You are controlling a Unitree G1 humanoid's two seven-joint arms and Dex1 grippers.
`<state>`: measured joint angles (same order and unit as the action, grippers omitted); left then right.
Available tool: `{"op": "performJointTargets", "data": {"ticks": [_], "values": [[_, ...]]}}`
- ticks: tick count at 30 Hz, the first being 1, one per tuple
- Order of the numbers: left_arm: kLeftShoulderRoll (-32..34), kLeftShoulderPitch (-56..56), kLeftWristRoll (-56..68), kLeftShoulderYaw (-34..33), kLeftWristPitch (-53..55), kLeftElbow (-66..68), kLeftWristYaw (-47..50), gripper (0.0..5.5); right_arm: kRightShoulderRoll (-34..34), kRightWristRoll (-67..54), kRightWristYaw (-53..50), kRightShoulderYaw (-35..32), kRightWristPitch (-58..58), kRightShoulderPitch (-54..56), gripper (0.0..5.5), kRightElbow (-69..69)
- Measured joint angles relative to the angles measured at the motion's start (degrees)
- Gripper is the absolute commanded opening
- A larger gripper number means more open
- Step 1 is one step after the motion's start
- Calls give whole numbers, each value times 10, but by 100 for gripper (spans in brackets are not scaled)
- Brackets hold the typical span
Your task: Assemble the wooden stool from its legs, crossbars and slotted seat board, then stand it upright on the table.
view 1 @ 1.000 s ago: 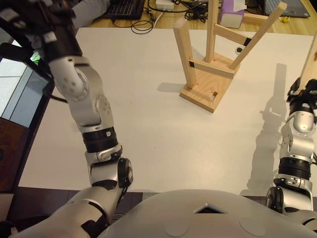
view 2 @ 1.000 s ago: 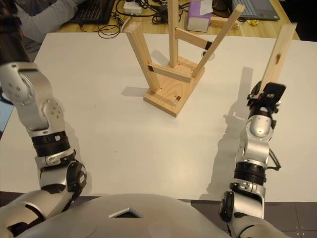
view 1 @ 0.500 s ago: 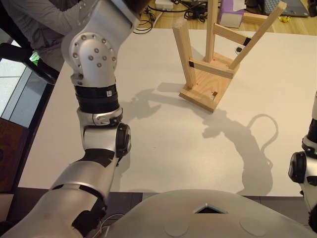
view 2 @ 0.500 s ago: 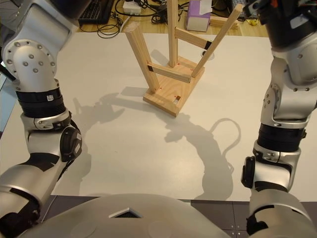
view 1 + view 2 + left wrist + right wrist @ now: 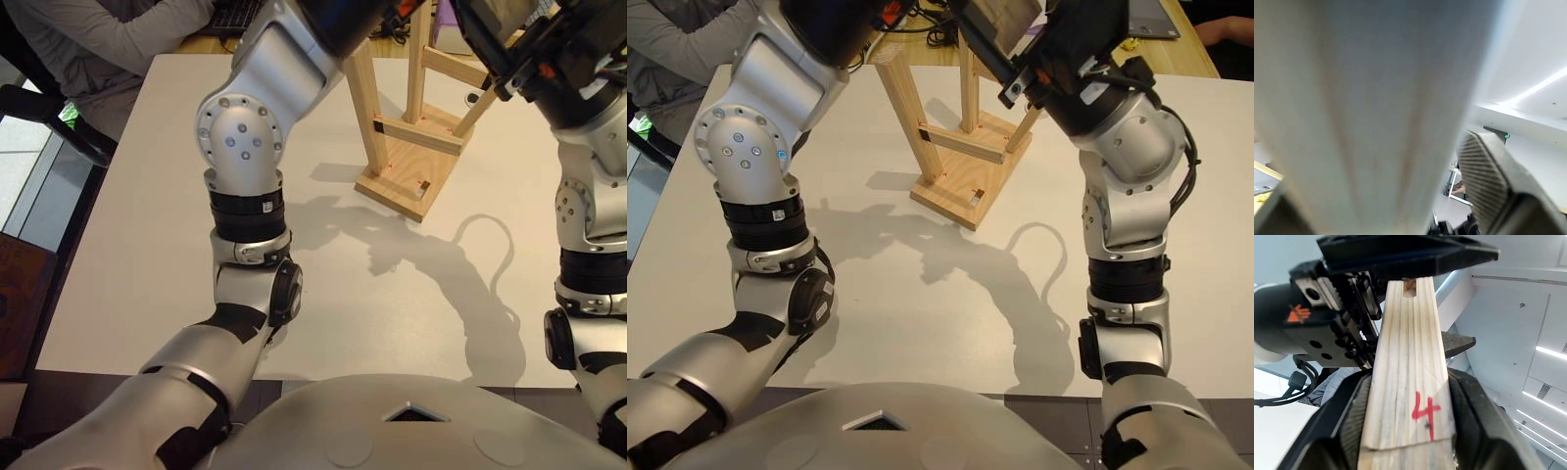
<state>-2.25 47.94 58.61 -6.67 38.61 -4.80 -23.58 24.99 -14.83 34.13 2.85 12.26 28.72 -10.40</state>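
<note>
Left eye view: white table (image 5: 147, 196), wide and pale. On its far half, a bit right of centre, sits the part-built stool (image 5: 416, 147), upside down. Its seat board (image 5: 392, 186) lies flat on the table, and three legs stand up from it, splayed outward. The nearest of them (image 5: 365, 108) leans toward the robot's left. One crossbar (image 5: 421, 135) runs from the nearest leg to a free end, well above the board; a second crossbar (image 5: 456, 69) sits about as high, farther back. A small slot (image 5: 423, 184) shows in the board's near corner.

Left arm (image 5: 240, 147) and right arm (image 5: 588, 196) are both raised high over the table, wrists meeting above the stool.

Right wrist view: the loose leg (image 5: 1408, 347), pale wood with the grain running lengthwise, is off the table, up in the air. The right gripper (image 5: 1410, 406) pinches its near end, a dark pad pressed against each side. The left gripper (image 5: 1415, 289) is at the leg's far end; cannot tell whether it grips the wood. Left wrist view: the same leg (image 5: 1366, 122) is very close and blurred.

Red hand-drawn mark (image 5: 1425, 413) on the leg near the right gripper. Small round hole (image 5: 1410, 285) at the far end.
</note>
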Motion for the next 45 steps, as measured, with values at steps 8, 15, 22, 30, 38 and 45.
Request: {"op": "performJointTargets", "data": {"ticks": [8,15,22,30,38,45], "values": [[-38,-16,-29,-5,-53,8,45,148,-28,12,-24,-3,-4,-1,204,2],[-39,-16,-29,-12,-66,8,55,101,-45,12,-38,-5,-24,-13,204,-6],[-39,-16,-29,-5,-66,4,54,101,-50,14,-39,-8,-36,-15,204,-16],[-8,2,-28,-45,-79,3,68,101,4,10,-9,-36,-88,-63,341,-31],[157,12,-40,13,37,-2,-70,101,176,-341,150,-184,-411,-7,476,-25],[220,3,-46,100,120,-60,-177,101,248,-469,283,-143,-663,265,536,150]]}}
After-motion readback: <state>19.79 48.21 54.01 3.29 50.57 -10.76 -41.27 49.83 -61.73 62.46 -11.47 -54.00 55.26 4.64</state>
